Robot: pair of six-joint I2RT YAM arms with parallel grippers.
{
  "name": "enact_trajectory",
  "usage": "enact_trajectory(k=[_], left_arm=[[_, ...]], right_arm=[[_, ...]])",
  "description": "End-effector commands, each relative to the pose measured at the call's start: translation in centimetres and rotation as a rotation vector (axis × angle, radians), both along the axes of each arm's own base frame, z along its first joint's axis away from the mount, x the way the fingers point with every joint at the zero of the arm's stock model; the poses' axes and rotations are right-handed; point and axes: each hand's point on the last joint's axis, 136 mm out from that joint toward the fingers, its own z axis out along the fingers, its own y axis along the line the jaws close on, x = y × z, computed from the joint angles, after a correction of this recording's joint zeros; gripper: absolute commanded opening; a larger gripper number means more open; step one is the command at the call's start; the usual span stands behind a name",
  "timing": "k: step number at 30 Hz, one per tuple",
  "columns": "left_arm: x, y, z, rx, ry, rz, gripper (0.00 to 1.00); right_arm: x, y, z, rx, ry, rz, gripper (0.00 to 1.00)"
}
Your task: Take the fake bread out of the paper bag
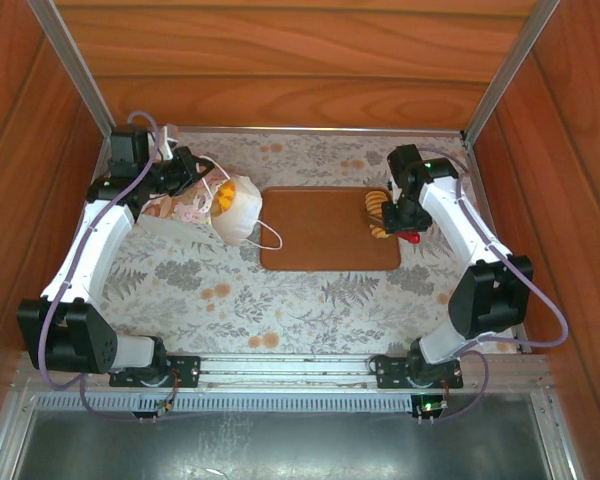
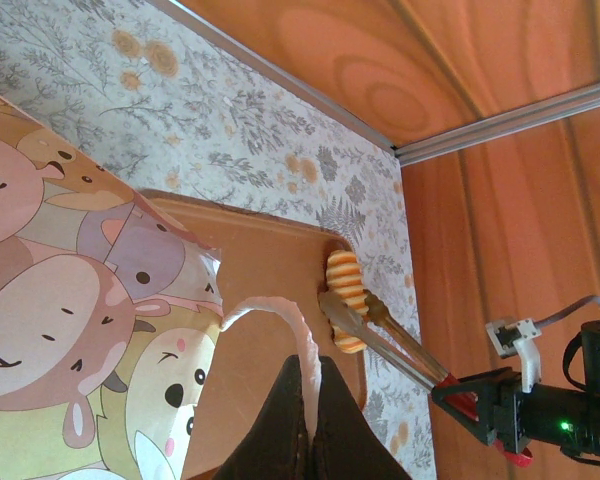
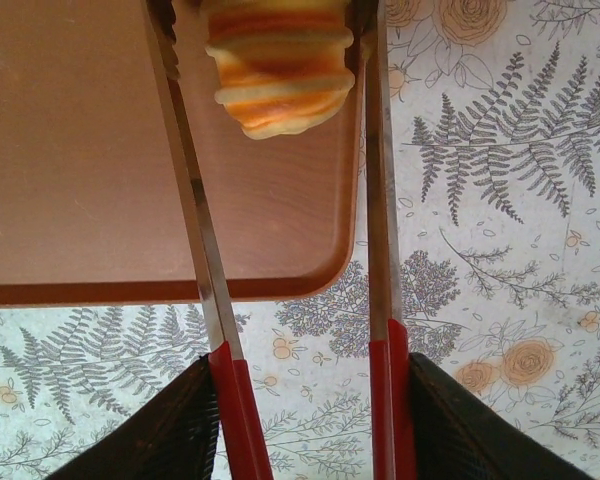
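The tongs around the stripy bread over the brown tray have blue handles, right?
Not quite. The tongs have red handles, not blue. The right wrist view shows this, where the right end effector grips them. The rest is right: their arms sit on either side of the stripy bread over the brown tray.

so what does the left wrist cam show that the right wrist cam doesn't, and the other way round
Left wrist, not right wrist: the bag with cartoon animals, its cord handle pinched in the shut left pincer, and the wooden wall. Right wrist, not left wrist: the right pincer from behind, a finger pressed outside each red grip of the tongs. Both: the tongs, a ridged bread between their tips, the tray and the leafy mat.
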Motion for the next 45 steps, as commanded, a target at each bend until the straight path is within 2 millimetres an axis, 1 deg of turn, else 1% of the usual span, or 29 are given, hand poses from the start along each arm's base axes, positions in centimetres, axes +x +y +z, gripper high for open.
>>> enact_trajectory(k=[1,4,10,15,18,21,23,26,32,37,40,45], left_arm=[[-0.2,-0.2,1.2,-0.005,-0.045,-0.005,0.0],[-0.2,-0.1,1.2,-0.001,-0.049,0.0,0.0],[-0.2,-0.1,1.4,0.001,-0.055,0.003,0.0],[-0.2,-0.1,1.5,-0.001,-0.054,0.004,0.0],[-0.1,-0.1,1.4,-0.001,-0.052,0.004,0.0],[-0.1,-0.1,1.4,-0.002,-0.051,0.003,0.0],[-0.1,-0.1,1.4,-0.002,-0.052,0.003,0.0],[-0.1,-0.1,1.4,-0.001,-0.052,0.004,0.0],[-0.1,0.0,1.4,-0.001,-0.051,0.007,0.0],[-0.1,0.0,1.4,-0.001,-0.051,0.008,0.0],[-0.1,0.0,1.2,0.0,-0.047,0.007,0.0],[-0.1,-0.1,1.2,-0.001,-0.045,0.008,0.0]], right_arm=[[0.1,-0.5,2.3,0.003,-0.065,-0.012,0.51],[-0.2,-0.9,2.6,-0.009,-0.075,-0.016,0.5],[-0.8,-1.0,3.0,-0.006,-0.083,-0.017,0.48],[-0.9,-1.0,4.8,0.018,-0.152,-0.026,0.46],[-1.0,-0.1,6.0,0.08,-0.199,-0.004,0.46],[-1.1,1.6,7.0,0.183,-0.228,0.032,0.45],[-1.2,3.1,7.7,0.269,-0.245,0.066,0.45],[-1.3,5.0,8.4,0.378,-0.26,0.106,0.45],[-1.6,7.6,8.7,0.524,-0.218,0.144,0.44],[-2.4,10.4,9.2,0.663,-0.169,0.218,0.43],[-3.1,12.3,9.2,0.689,-0.16,0.296,0.42],[-4.6,15.8,8.2,0.672,-0.126,0.431,0.42]])
